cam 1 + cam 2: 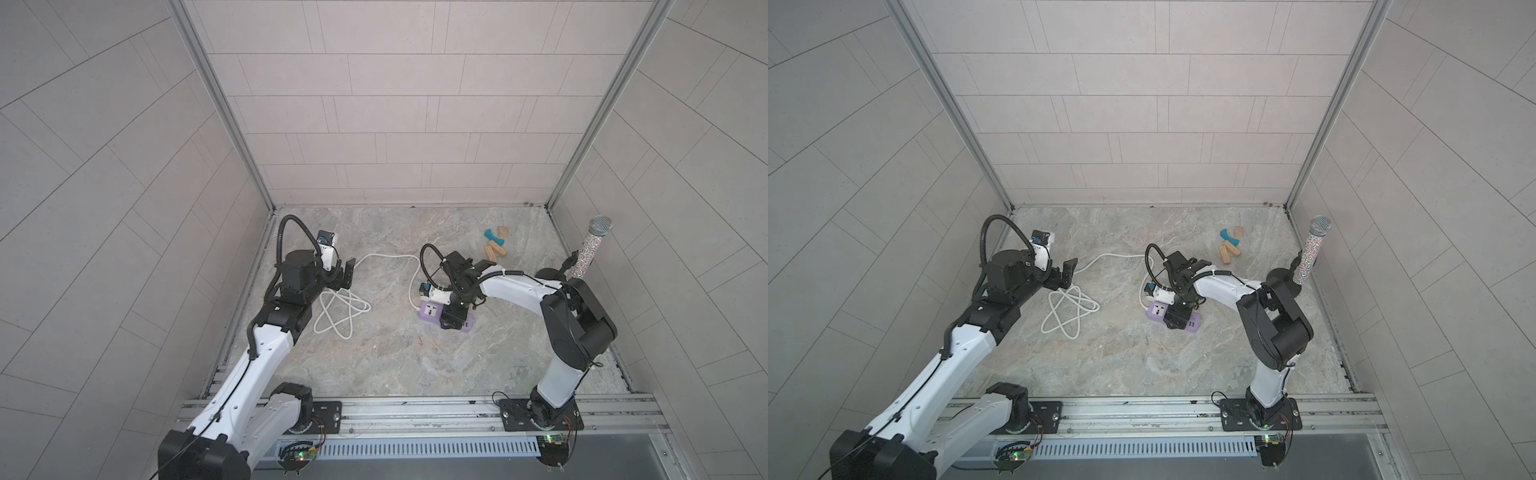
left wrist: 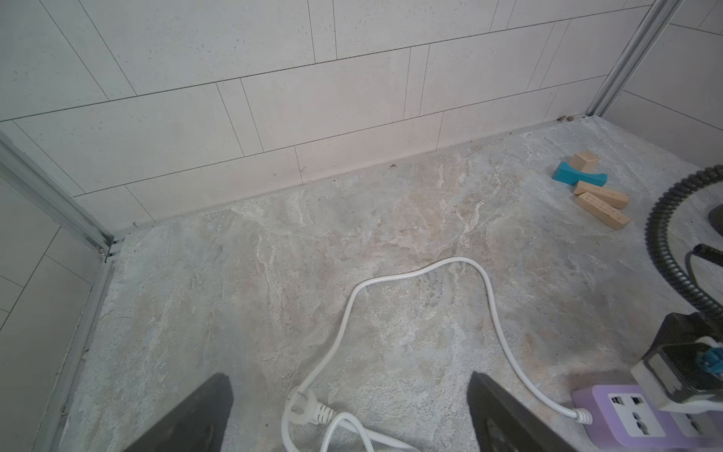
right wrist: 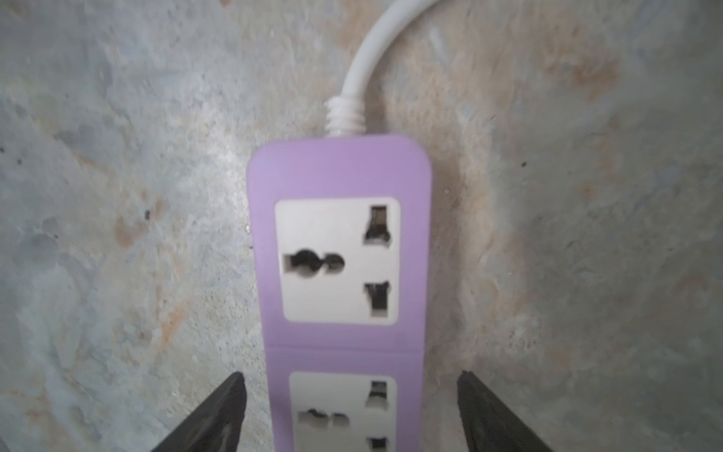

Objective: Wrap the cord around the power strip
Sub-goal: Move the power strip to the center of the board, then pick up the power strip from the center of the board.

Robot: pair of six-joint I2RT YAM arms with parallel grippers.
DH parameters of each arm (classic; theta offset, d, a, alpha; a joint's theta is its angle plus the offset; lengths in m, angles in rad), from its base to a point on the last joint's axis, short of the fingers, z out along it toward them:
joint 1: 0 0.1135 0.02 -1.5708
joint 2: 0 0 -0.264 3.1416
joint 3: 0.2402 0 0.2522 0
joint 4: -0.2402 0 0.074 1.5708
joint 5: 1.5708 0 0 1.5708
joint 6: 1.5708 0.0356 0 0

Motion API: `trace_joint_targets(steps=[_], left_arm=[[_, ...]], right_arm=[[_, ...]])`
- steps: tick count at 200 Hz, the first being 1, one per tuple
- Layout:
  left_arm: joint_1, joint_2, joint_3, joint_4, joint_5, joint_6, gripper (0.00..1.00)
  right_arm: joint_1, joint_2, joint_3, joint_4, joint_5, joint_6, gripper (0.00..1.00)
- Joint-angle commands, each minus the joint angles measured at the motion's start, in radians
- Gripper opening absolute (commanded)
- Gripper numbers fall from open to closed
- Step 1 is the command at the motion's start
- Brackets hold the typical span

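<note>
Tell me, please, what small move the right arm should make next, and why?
Probably close the right gripper on the power strip. In the right wrist view its open jaws straddle the lilac body, a gap showing on each side, so nothing is held yet. The cord lies loose, unwrapped; the strip likely needs holding before winding starts.

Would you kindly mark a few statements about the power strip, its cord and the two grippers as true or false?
1. The long white cord is wound around the lilac rectangular plastic power strip. False: it lies in loose loops on the marbled grey tabletop.
2. The right gripper straddles the power strip, with a gap on each side. True.
3. The left gripper is shut on the cord. False: it is open and holds nothing.
4. The tan wooden blocks lie beside a teal block. True.
</note>
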Motion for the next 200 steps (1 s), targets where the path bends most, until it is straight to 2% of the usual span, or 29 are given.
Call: trace_joint_targets(steps=[1, 38, 119, 142, 200], left_arm=[[-0.005, -0.014, 0.006, -0.008, -0.002, 0.028, 0.99], [-0.005, 0.004, 0.010, 0.002, 0.012, 0.025, 0.99], [-0.009, 0.023, 0.021, 0.001, 0.022, 0.028, 0.99], [-0.011, 0.028, 0.024, 0.002, 0.025, 0.032, 0.99], [-0.021, 0.059, 0.037, 0.018, 0.048, 0.057, 0.99]], right_arm=[[-0.044, -0.091, -0.053, -0.035, -0.009, -0.055, 0.90], [-0.090, -0.167, -0.141, -0.007, 0.003, -0.105, 0.91], [-0.090, -0.127, -0.191, 0.093, 0.000, -0.109, 0.84], [-0.089, -0.097, -0.185, 0.102, -0.009, -0.117, 0.81], [-0.090, -0.104, -0.193, 0.106, 0.003, -0.114, 0.63]])
